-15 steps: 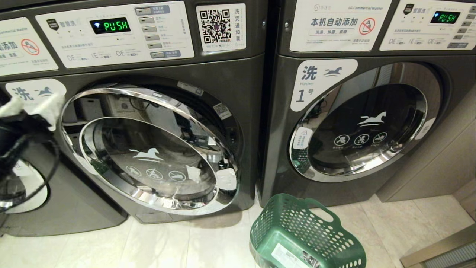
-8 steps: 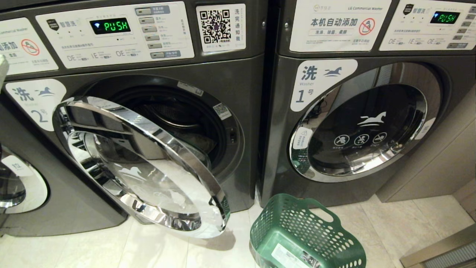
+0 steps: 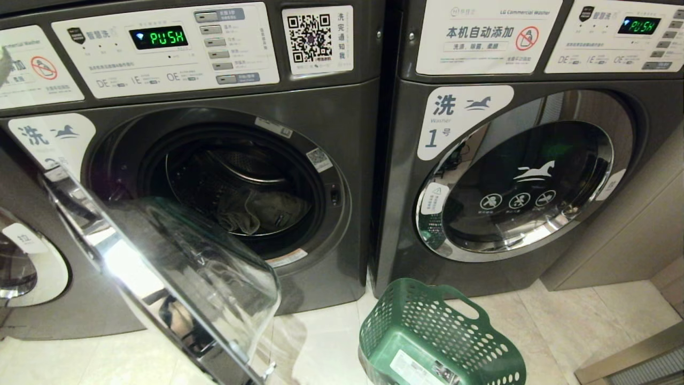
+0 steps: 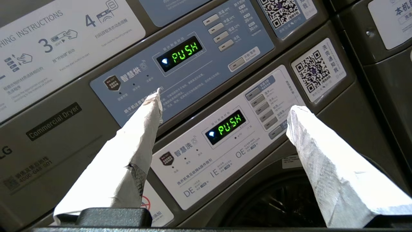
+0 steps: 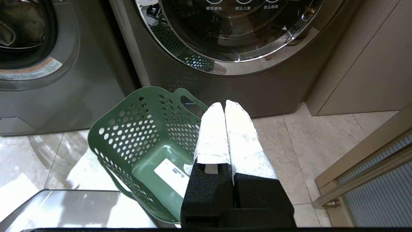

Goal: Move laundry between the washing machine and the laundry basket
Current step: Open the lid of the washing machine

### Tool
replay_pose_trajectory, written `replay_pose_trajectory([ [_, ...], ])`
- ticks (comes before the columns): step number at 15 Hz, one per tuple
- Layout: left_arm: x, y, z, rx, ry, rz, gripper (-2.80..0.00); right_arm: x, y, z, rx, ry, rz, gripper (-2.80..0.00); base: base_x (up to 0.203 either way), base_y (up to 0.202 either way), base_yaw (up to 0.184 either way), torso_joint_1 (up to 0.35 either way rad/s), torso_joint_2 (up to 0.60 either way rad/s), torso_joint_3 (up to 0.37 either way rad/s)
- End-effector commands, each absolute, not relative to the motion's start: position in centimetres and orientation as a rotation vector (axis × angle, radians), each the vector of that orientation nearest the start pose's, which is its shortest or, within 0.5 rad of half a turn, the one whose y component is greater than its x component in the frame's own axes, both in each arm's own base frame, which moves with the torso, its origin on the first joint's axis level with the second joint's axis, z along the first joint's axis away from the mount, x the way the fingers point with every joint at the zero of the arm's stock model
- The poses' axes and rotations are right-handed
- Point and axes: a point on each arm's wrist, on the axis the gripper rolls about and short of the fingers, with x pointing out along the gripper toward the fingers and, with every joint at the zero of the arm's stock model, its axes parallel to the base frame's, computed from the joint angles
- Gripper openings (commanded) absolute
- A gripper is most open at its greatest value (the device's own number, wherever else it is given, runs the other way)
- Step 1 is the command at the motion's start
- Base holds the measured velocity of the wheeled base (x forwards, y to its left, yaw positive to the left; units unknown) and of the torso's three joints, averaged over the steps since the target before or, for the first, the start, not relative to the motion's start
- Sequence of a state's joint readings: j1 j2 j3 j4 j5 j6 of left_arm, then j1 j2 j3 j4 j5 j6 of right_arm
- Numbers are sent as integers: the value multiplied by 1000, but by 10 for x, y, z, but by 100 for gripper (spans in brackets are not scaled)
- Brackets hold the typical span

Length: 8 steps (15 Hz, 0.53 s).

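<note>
Head view looks down on a row of dark grey front-loaders standing on a glossy pale tiled floor (image 3: 331, 347), with a beige cabinet panel (image 3: 630, 230) at the far right. The washing machine (image 3: 342, 133) marked 2 has its chrome-rimmed glass door (image 3: 176, 278) swung wide toward the camera, and its green display reads PUSH. Inside the open drum the laundry (image 3: 256, 211) lies as a dark olive-grey heap at the bottom. The neighbouring washer marked 1 (image 3: 513, 176) has its door closed. The laundry basket (image 3: 438, 337) sits on the tiles in front of the gap between the two machines, upright with its opening facing up, and it holds no cloth.

Left wrist view shows the left gripper (image 4: 225, 112) raised before the control panels (image 4: 222, 135), its white-wrapped fingers (image 4: 138, 141) spread wide with nothing between them. Right wrist view shows the right gripper (image 5: 224, 108) hanging over the basket's edge, fingers pressed together and holding nothing.

A second ago the door was almost shut, with the left gripper at its left rim; half a second ago it stood partly open. Now it is wide open, the garment is exposed, and that gripper is out of the head view.
</note>
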State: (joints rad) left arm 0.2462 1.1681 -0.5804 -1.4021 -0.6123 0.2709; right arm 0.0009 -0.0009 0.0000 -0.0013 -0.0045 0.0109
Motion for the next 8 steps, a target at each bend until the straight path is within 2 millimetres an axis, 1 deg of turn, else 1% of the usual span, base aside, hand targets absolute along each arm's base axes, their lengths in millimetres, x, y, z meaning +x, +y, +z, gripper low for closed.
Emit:
replay_pose_trajectory([
  [1,136,20,309,592,-785,-258,0,-23,0,76,11,-3,-3,-280,0,0,0,0,0,0],
  [3,135,19,299,573,-758,-268,0,-23,0,76,11,-3,-3,-280,0,0,0,0,0,0],
  [6,137,20,294,563,-734,-271,0,-23,0,76,11,-3,-3,-280,0,0,0,0,0,0],
  [7,136,20,292,564,-732,-270,-280,-23,0,76,11,-3,-4,-280,0,0,0,0,0,0],
  [8,135,20,293,565,-736,-266,-280,-23,0,76,11,-3,-3,-280,0,0,0,0,0,0],
])
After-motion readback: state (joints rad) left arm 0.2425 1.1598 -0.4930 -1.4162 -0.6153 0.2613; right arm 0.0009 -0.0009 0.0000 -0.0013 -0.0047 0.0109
